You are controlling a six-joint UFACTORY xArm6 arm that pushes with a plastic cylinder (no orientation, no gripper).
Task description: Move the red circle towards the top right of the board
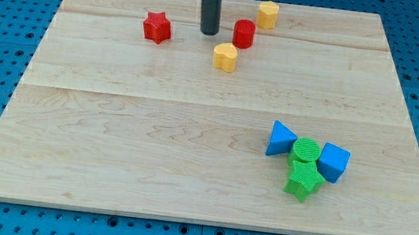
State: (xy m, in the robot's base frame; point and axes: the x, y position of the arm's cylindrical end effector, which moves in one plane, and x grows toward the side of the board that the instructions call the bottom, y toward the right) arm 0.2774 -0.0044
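Note:
The red circle (pixel 243 34) stands near the view's top, a little right of centre. My tip (pixel 208 33) is on the board just left of it, with a small gap between them. A yellow block (pixel 267 14) sits just up and right of the red circle. Another yellow block (pixel 225 57) lies just below and left of the circle, under my tip's right side. A red star (pixel 156 27) lies to the left of my tip.
A cluster sits at the lower right: a blue triangle (pixel 280 137), a green circle (pixel 305 151), a blue block (pixel 333 162) and a green star-like block (pixel 303 179). The wooden board (pixel 112 138) lies on a blue pegboard.

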